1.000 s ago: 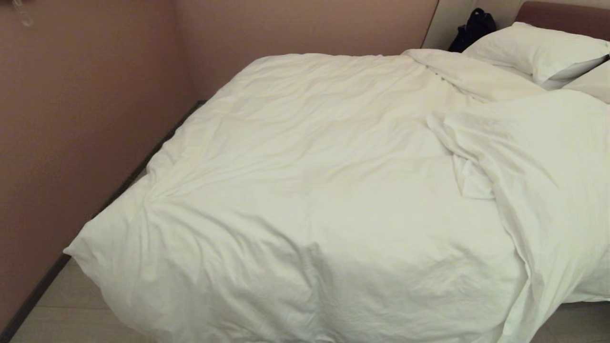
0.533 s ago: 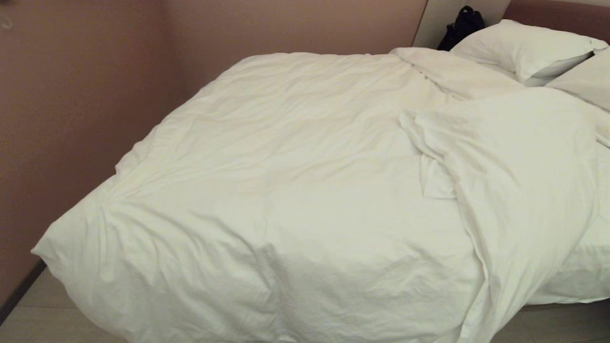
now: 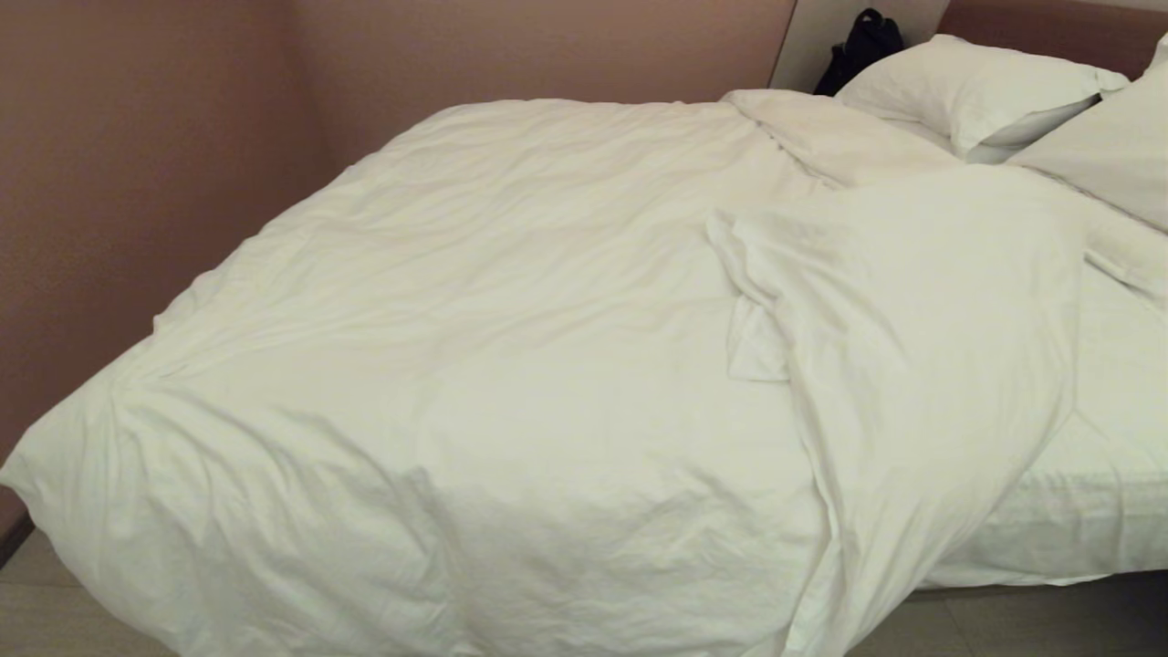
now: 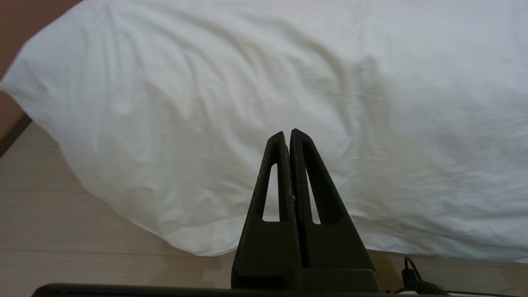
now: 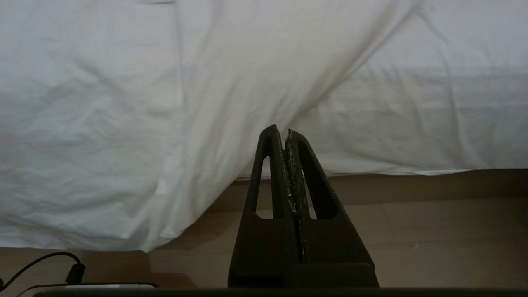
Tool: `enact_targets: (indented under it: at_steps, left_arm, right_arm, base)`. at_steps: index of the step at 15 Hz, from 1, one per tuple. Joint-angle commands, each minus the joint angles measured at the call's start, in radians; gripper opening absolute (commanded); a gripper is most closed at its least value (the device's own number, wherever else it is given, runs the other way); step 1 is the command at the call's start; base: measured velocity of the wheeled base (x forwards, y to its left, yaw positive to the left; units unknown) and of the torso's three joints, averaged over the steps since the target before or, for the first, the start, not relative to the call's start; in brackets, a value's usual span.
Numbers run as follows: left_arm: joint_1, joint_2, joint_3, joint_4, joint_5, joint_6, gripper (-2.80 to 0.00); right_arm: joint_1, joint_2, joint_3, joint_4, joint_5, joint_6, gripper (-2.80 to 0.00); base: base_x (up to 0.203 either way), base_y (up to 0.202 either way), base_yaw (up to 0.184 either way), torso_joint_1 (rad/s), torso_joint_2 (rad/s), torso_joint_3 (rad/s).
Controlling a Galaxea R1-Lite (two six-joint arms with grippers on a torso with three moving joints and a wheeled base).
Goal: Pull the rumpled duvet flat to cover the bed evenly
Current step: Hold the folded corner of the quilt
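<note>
Across the head view, the thick, puffy white cotton duvet (image 3: 474,365) lies rumpled over the wide low bed (image 3: 1095,547), spread fairly flat on the left part and spilling over the near edge toward the pale floor (image 3: 1031,625). On the right, one section of it is folded back on itself in a heaped flap, leaving the thin, taut white fitted sheet (image 3: 1118,392) of the mattress bare beside it. Two plump white rectangular pillows (image 3: 976,87) rest at the far right end, against the reddish-brown headboard (image 3: 1040,23). A black bag (image 3: 858,46) sits just beyond the farther pillow, by the dusky pink wall (image 3: 137,137). Neither arm shows here.

From the left wrist view, the black left gripper (image 4: 288,134) hangs apart from the bedding, its two tapered fingers pressed tight together with nothing between them. Beyond it the duvet's wrinkled corner droops over the bed's edge down to the floor.

From the right wrist view, the black right gripper (image 5: 284,130) is likewise closed up and empty, clear of the cloth. The folded flap of the duvet hangs down past the mattress side, and the low brown-grey base frame (image 5: 412,183) shows under the sheeted mattress.
</note>
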Motion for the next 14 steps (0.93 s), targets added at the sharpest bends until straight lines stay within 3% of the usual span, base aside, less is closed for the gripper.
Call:
enact_targets:
  at_steps: [1, 14]
  left_arm:
    - [0.0, 0.0, 0.0, 0.0, -0.001, -0.001, -2.8]
    - [0.0, 0.0, 0.0, -0.001, -0.001, -0.002, -2.8]
  right_arm:
    - [0.0, 0.001, 0.0, 0.0, -0.001, 0.0, -2.8]
    - [0.0, 0.001, 0.0, 0.0, 0.0, 0.0, -2.8]
  base:
    - [0.0, -0.196, 0.001, 0.002, 0.01, 0.002]
    - [0.0, -0.195, 0.001, 0.002, 0.0, 0.001]
